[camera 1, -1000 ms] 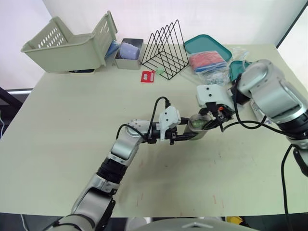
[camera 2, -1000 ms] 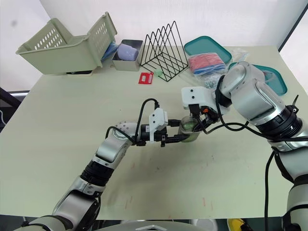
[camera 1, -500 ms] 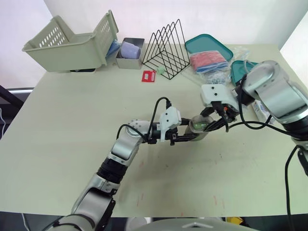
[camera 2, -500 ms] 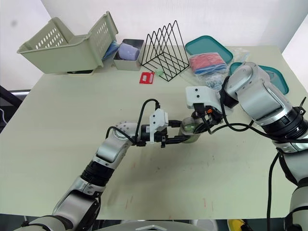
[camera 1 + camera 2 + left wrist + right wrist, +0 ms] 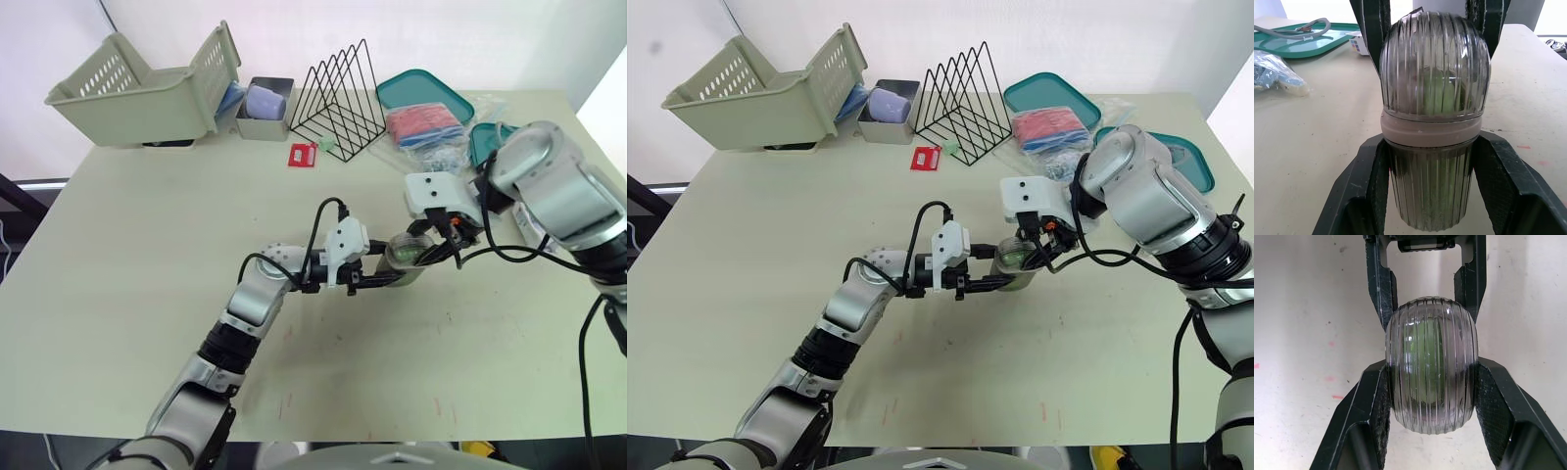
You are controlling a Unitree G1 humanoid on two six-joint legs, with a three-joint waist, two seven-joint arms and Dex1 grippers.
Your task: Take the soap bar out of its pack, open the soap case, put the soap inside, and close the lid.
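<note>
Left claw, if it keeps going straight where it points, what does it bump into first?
The left claw clamps the soap case, so that rides along. Just past it is the right claw, gripping the case's domed top; it would probably hit that first.

On the worktop I count one ribbed clear soap case [image 5: 407, 257] with one green soap bar [image 5: 1442, 95] inside. Along the far edge I count one beige basket [image 5: 147, 93], one metal tin [image 5: 257, 130], one wire rack [image 5: 343, 98], one small red pack [image 5: 301, 155], one plastic bag [image 5: 423, 125], and two teal trays: one tray [image 5: 423, 88] behind the bag, the other tray [image 5: 1190, 162] toward the right edge.
</note>
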